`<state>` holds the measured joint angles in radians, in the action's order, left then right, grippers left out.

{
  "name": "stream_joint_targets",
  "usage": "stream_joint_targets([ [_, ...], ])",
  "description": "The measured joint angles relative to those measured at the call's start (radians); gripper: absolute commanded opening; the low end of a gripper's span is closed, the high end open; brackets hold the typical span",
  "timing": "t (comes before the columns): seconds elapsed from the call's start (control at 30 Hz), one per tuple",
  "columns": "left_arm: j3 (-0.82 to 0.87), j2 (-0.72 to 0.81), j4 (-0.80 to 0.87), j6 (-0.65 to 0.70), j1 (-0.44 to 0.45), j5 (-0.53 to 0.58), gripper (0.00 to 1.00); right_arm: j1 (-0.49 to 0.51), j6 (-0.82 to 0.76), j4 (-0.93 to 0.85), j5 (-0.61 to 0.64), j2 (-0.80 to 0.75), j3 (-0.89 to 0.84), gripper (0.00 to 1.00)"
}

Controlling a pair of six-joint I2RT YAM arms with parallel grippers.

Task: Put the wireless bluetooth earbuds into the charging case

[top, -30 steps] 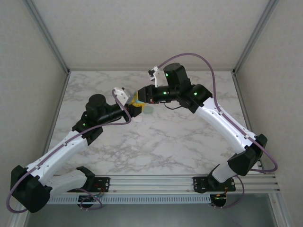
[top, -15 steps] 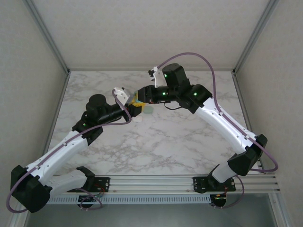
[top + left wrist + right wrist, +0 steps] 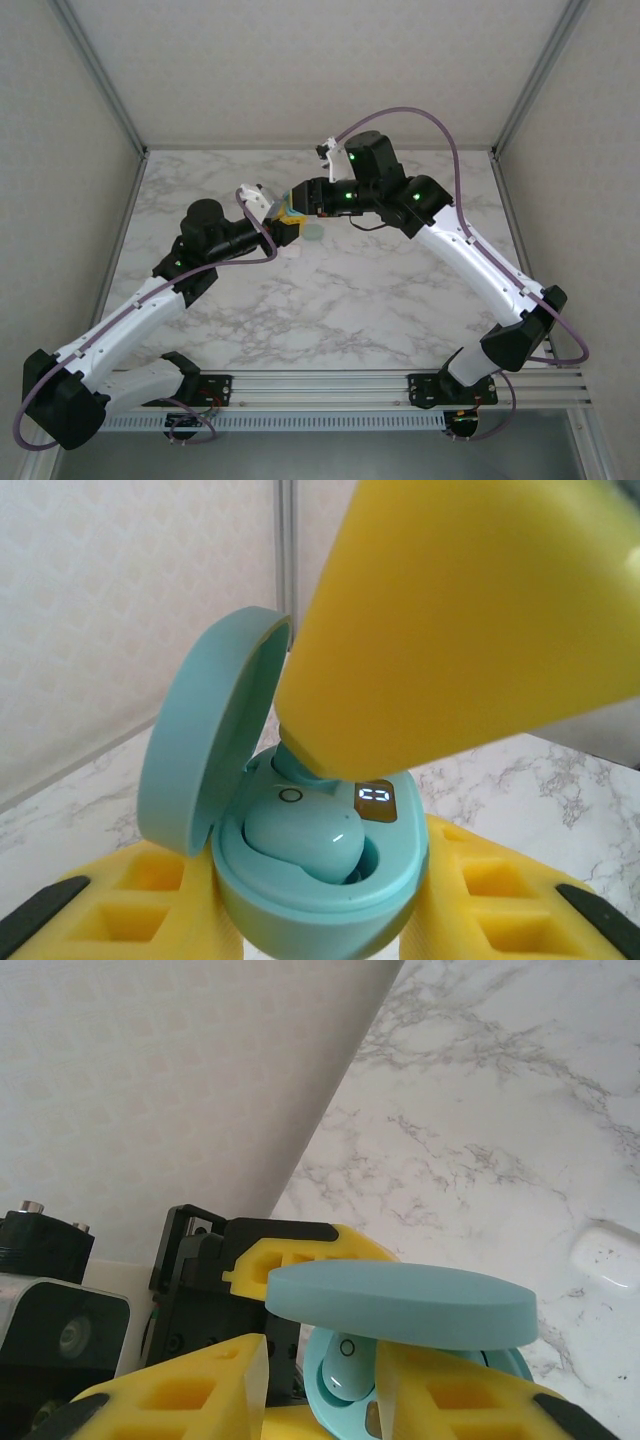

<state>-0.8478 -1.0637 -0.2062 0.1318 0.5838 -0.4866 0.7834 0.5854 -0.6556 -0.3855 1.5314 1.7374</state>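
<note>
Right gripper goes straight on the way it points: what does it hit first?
Probably the charging case, its open lid right ahead of the right gripper; the left gripper holding it is just behind. Depth unclear.

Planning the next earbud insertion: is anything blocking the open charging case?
Yes. A yellow finger of the right tool reaches down into the open teal charging case, just behind the seated earbud.

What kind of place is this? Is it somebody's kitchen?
Not a kitchen. It is most likely a robot test booth in a lab. A left arm and a right arm are bolted to a metal rail at the edge of a marble-patterned table. Plain wall panels on metal posts box it in.
</note>
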Motion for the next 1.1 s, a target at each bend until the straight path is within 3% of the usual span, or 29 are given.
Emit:
stream_joint_targets([
  [0.33, 0.0, 0.0, 0.001, 0.008, 0.0, 0.0, 0.32, -0.006, -0.035, -0.019, 0.1, -0.082, 0.016, 0.38],
  [0.6, -0.001, 0.0, 0.037, 0.035, 0.004, -0.039, 0.32, -0.09, -0.024, -0.09, 0.154, 0.002, 0.136, 0.46],
  [0.87, -0.009, 0.003, 0.045, 0.04, 0.005, -0.047, 0.32, -0.094, -0.04, -0.183, 0.068, 0.141, 0.204, 0.51],
  [1.1, -0.009, 0.004, 0.024, 0.023, 0.005, -0.033, 0.32, -0.105, -0.035, -0.166, -0.072, 0.082, 0.084, 0.6],
])
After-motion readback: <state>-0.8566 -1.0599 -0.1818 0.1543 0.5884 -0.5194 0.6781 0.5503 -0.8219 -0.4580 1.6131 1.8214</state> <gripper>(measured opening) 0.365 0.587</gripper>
